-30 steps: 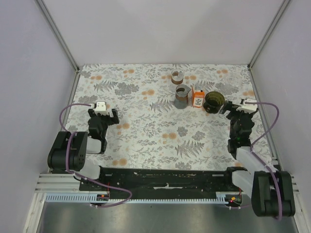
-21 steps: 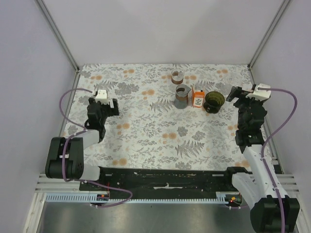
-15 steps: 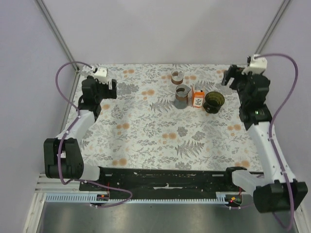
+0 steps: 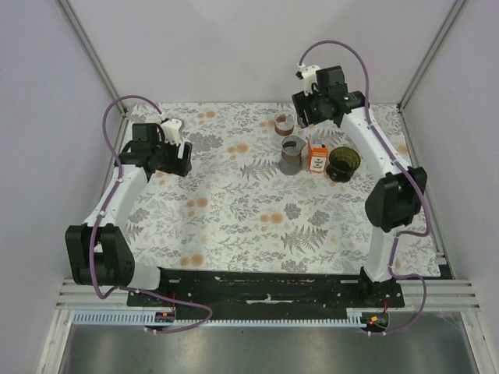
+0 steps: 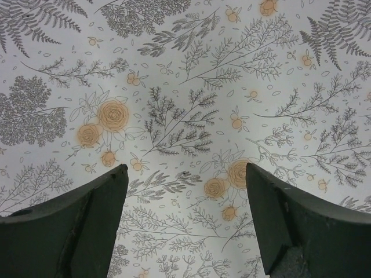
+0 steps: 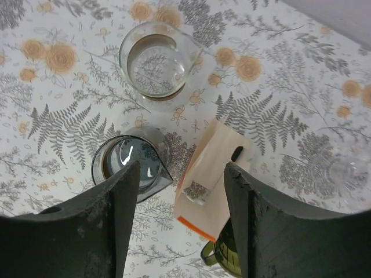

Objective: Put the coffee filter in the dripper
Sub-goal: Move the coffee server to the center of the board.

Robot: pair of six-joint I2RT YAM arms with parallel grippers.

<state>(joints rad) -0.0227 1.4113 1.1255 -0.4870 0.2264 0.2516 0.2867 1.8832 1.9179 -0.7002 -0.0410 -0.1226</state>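
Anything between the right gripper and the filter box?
Nothing visible. The right gripper is above the filter box, jaws apart, and the box shows unobstructed between them. A glass pitcher and the dripper flank it.

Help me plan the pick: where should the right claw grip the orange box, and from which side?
Its upper end, from above, probably: the orange box stands upright, hemmed between the grey cup and the dark green dripper, so a sideways approach looks blocked.
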